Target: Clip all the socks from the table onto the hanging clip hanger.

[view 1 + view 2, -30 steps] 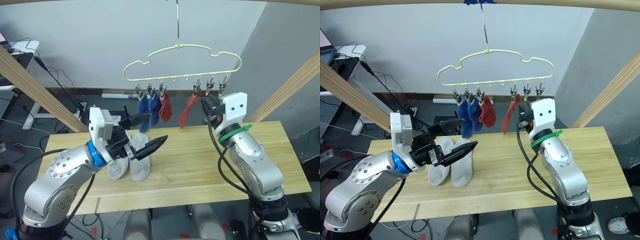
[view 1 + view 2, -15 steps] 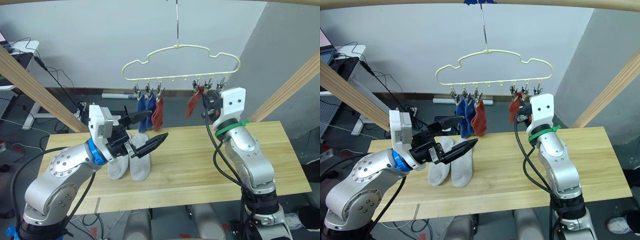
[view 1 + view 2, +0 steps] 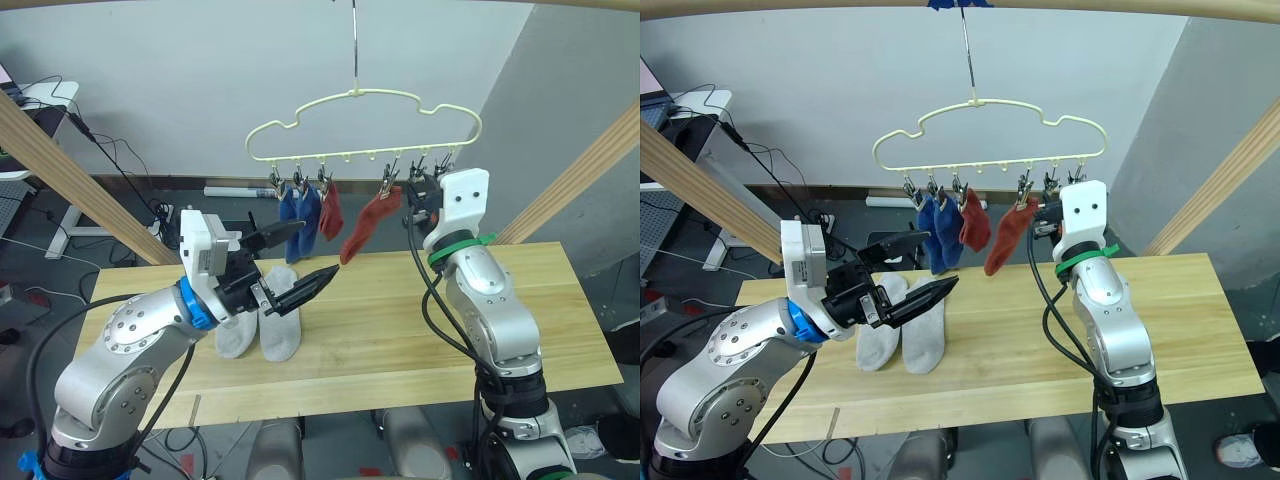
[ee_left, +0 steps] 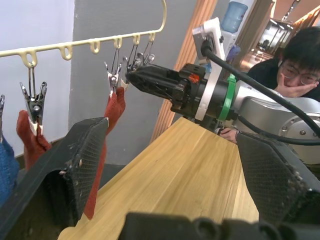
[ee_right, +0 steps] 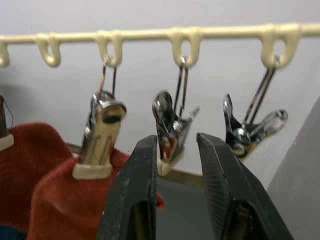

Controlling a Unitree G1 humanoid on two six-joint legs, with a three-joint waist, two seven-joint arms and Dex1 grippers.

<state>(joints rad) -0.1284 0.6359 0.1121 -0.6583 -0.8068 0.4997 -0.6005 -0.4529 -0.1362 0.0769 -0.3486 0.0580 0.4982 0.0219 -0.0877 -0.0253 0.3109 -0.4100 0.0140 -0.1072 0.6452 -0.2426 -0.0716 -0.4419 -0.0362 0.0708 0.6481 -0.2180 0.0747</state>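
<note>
The pale yellow clip hanger (image 3: 360,95) hangs above the table (image 3: 400,330). Two blue socks (image 3: 298,208) and a rust red sock (image 3: 331,210) hang from its left clips. A second red sock (image 3: 364,226) hangs from a clip further right and swings out to the left. My right gripper (image 5: 175,140) is open just beside it, its fingers either side of the neighbouring clip (image 5: 169,125), holding no sock. Two light grey socks (image 3: 237,335) (image 3: 281,335) lie side by side on the table. My left gripper (image 3: 315,252) hovers wide open above them, empty.
Slanted wooden poles stand at the left (image 3: 70,180) and right (image 3: 580,180) of the table. A person (image 4: 295,65) sits beyond the table's right end. Cables and a desk lie on the floor behind at the left.
The second red sock now hangs from its clip and swings left, free of my right gripper, which has shifted a little at the same height. The left arm has stayed put.
</note>
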